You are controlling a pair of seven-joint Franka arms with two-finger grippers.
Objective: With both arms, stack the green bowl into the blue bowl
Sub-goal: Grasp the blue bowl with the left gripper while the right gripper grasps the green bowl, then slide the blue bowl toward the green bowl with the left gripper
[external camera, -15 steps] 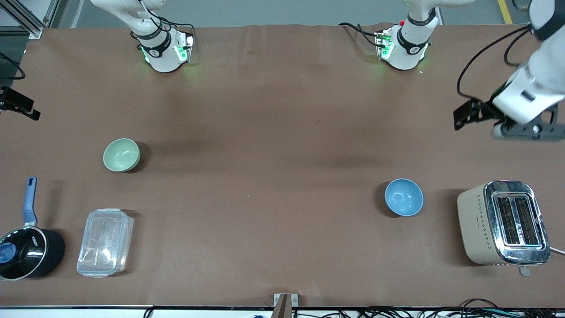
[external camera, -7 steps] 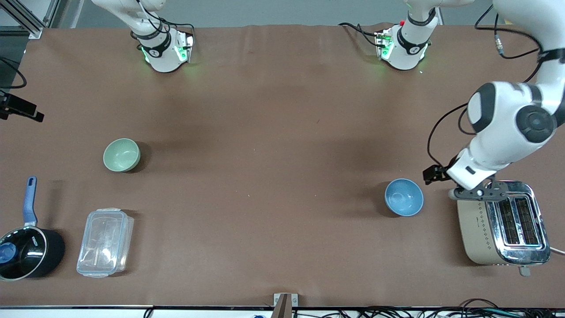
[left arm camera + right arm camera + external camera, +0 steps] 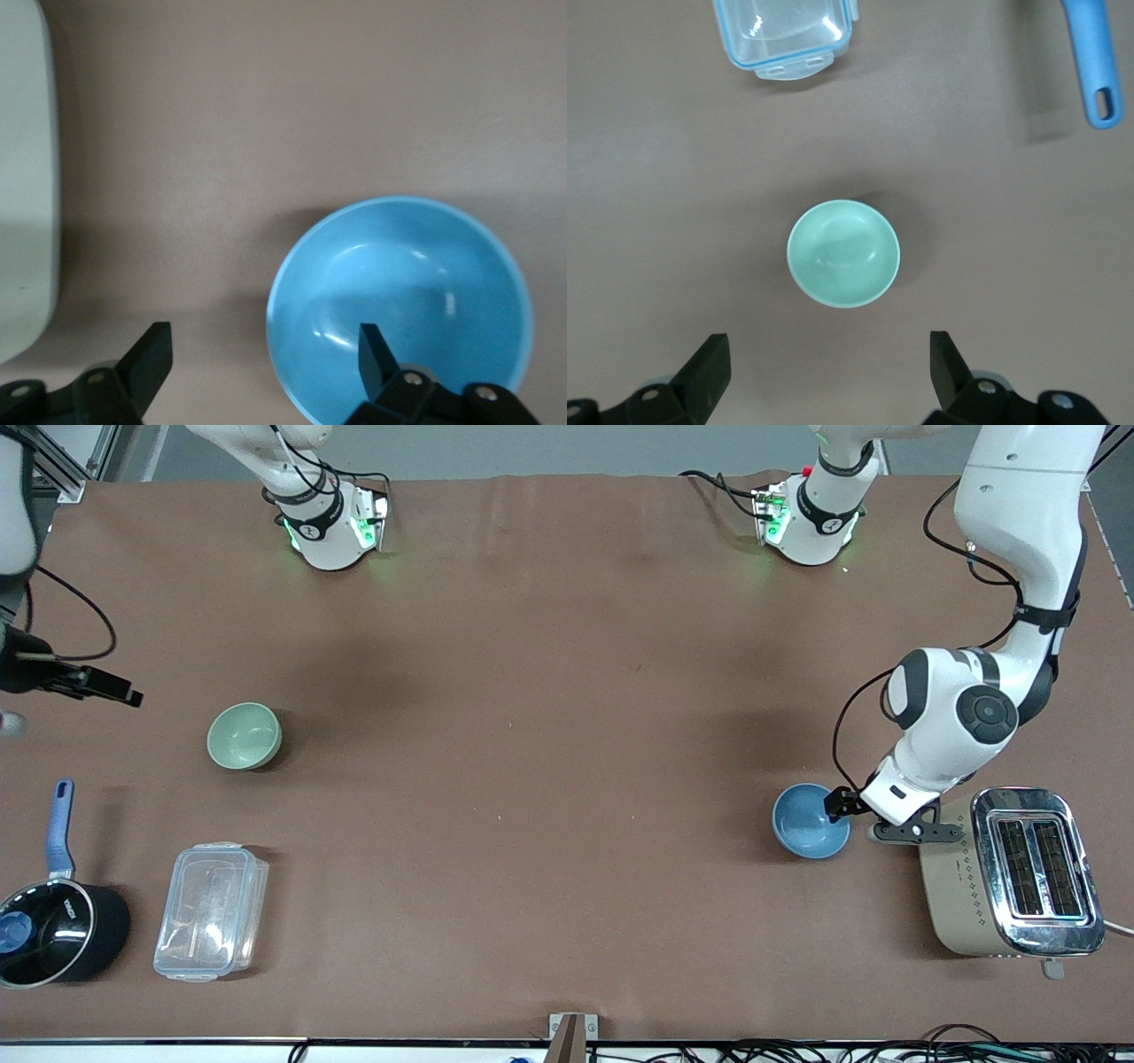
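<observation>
- My left gripper (image 3: 257,354) hangs low over the blue bowl's (image 3: 810,820) rim on the toaster side, fingers spread wide and empty; one finger sits over the bowl's inside, the other over bare table between bowl and toaster (image 3: 1010,872).
- The blue bowl stands upright toward the left arm's end of the table, with the toaster just beside it at about four o'clock in the front view.
- My right gripper (image 3: 824,372) hovers high near the table edge at the right arm's end, fingers also wide and empty, with the green bowl (image 3: 843,253) below and not yet reached.
- The green bowl (image 3: 244,735) stands upright, well apart from the blue one; in the front view the clear lidded container (image 3: 211,911) lies at six o'clock from it and the black saucepan (image 3: 55,921) at about seven.
- Risks, as I judge them: pinching one thin rim could tip or skid the blue bowl as my fingers close.
- My outer left finger or wrist could knock the toaster, since it is so near.
- My right gripper is off-centre from the green bowl; descending like this could clip its rim and push it away.
</observation>
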